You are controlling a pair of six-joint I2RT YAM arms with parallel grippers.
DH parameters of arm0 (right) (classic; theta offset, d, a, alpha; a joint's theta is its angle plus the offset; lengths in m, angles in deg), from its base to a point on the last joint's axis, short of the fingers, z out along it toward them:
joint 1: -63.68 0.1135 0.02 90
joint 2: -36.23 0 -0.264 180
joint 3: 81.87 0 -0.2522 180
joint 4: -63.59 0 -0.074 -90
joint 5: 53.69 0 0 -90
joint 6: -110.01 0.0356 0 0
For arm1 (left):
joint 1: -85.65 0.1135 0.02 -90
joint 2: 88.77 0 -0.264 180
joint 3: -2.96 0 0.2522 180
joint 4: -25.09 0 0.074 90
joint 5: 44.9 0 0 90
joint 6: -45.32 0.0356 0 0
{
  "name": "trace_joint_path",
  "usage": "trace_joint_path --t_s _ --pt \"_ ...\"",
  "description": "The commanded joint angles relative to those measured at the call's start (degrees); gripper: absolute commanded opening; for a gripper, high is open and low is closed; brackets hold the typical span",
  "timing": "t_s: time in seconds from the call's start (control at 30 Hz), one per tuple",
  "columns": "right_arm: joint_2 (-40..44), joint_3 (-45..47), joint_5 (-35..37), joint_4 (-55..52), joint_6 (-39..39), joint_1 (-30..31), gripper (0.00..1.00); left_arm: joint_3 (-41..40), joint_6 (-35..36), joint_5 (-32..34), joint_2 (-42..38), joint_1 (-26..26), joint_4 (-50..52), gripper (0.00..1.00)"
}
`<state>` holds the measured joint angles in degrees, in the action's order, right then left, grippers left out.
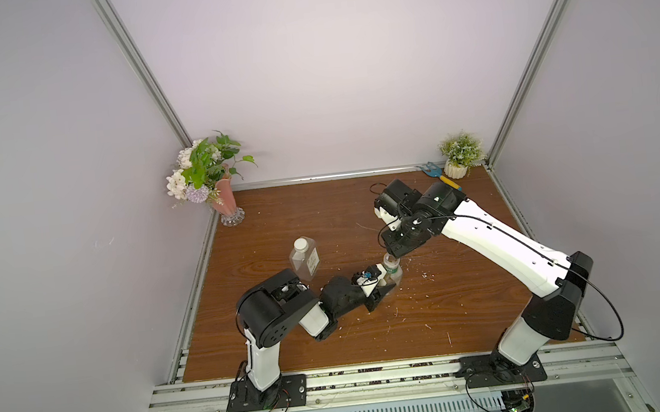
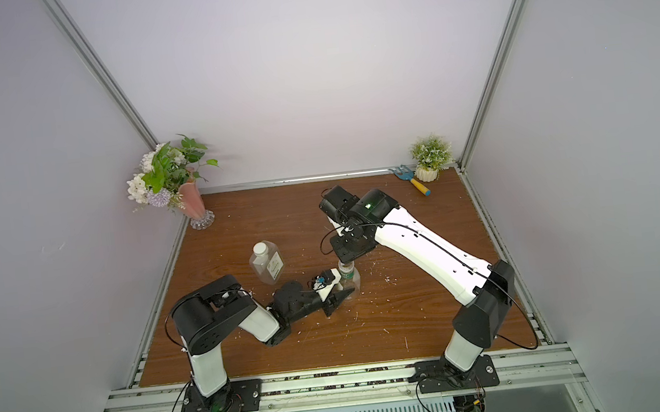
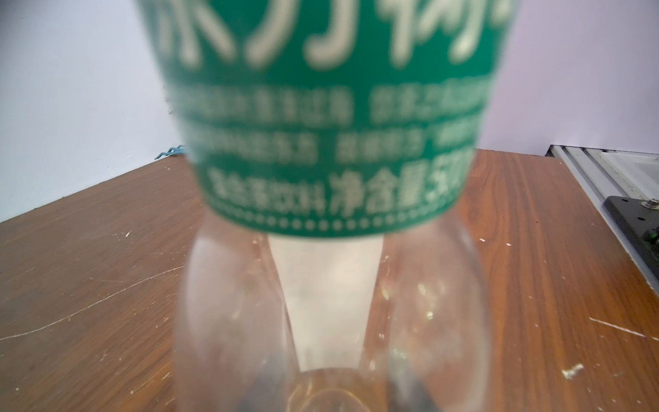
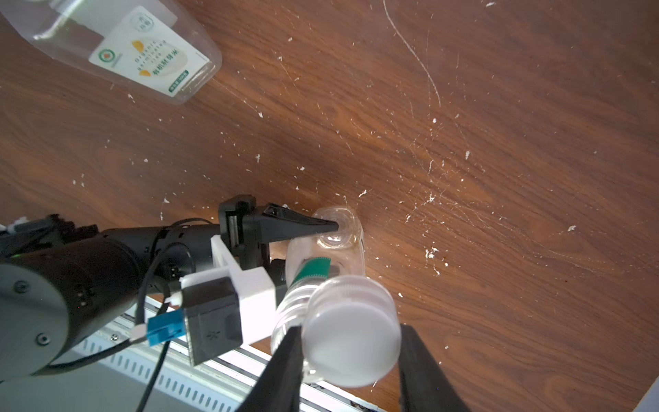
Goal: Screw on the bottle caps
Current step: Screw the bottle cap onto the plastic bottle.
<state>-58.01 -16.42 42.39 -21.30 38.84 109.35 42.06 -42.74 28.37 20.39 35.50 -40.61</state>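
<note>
Square bottle (image 1: 306, 262) stands already capped, left of the work. Left jaws clamp the round bottle (image 1: 392, 272) low on its body, upright on the bench (image 1: 333, 332) — presumably to stop it spinning. Right jaws hold the white cap (image 4: 351, 342) above its open neck, to screw on. Vase (image 1: 224, 203), fork (image 1: 440, 177), plant (image 1: 461, 155) sit at back corners — nothing obstructs.

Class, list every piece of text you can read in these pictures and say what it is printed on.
"Organic germinated rice": white label of the square bottle.
"有机胚芽米": same label.
"净含量": green label of the round bottle; its other lines are too blurred to read.
</note>
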Motion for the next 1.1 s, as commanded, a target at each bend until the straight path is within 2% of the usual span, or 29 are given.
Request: trace_joint_path --t_s 0.0,0.67,1.07 --pt "1.55 1.29 -1.91 -0.67 -1.14 -0.05 0.35 0.36 0.7 -0.2 0.43 -0.66 4.12 0.41" --pt "2.26 2.67 -4.42 -0.65 -1.78 1.64 0.34 0.69 0.88 0.0 1.14 -0.65 4.14 0.41" --pt "0.23 1.3 0.46 -3.34 -0.99 4.25 0.34 0.76 1.01 0.17 1.14 -0.65 4.24 0.41"
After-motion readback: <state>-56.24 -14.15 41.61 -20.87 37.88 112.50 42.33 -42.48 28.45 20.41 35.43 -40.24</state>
